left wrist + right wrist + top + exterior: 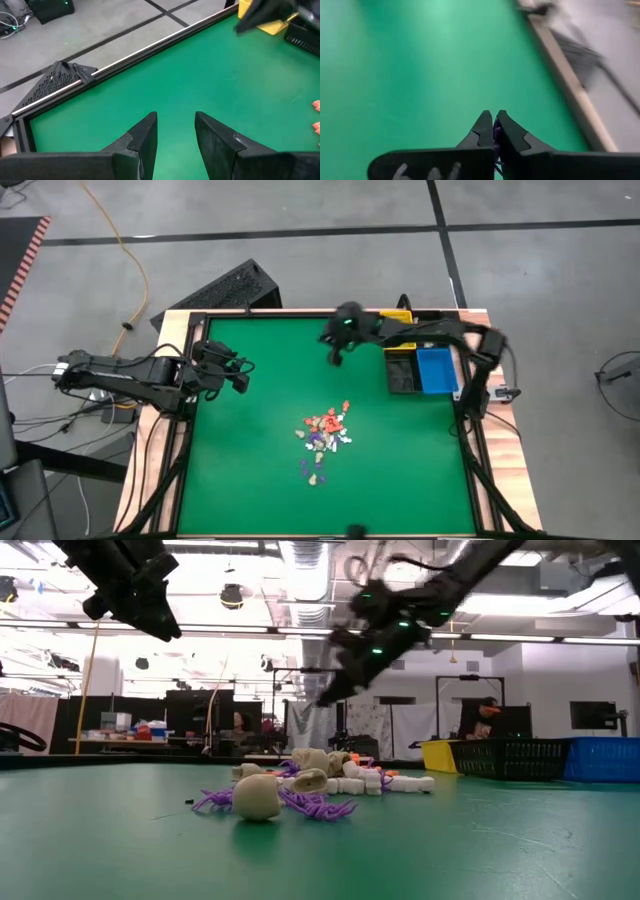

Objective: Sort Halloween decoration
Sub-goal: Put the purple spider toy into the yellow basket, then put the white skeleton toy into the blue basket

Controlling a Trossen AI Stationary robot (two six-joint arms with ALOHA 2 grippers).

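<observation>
The trinkets (324,437) are seen heaped at the middle of the green table (250,480), cream, orange-red and purple pieces mixed together, with a few purple ones strewn toward the near edge. In the low view, cream skull-like pieces and purple spider shapes (300,802) lie foremost. The right gripper (334,356) is held above the table near the far edge, well apart from the heap; its fingers (507,132) are pressed together, and a sliver of a purple piece (496,135) is pinched between them. The left gripper (240,376) is held above the left edge with a gap between its fingers (142,137), nothing in it. The yellow (396,317), black (402,372) and blue (435,370) bins are set at the far right corner.
</observation>
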